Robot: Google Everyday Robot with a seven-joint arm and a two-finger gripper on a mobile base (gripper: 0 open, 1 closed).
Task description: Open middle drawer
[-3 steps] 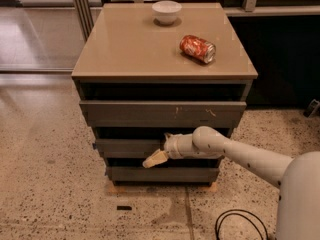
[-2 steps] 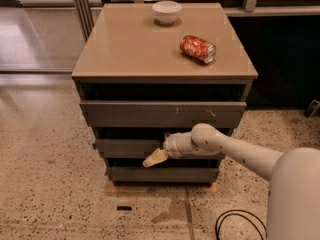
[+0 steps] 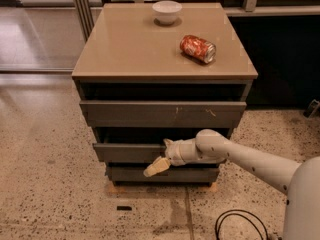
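Note:
The middle drawer is a dark grey flat front, the second of three in a low cabinet. It stands a little further forward than the bottom front and less far than the taller scratched top front. A dark gap shows above it; its inside is hidden. My gripper, pale beige on a white arm reaching in from the lower right, sits against the middle drawer's front, right of its centre, at its upper edge.
A white bowl and a red can lying on its side rest on the cabinet's tan top. A black cable loops on the speckled floor at the lower right. A dark wall stands right of the cabinet.
The gripper has moved a little outward with the middle drawer front. The arm's upper part has shifted slightly. The middle drawer has come out a little; the other drawers have not visibly moved.

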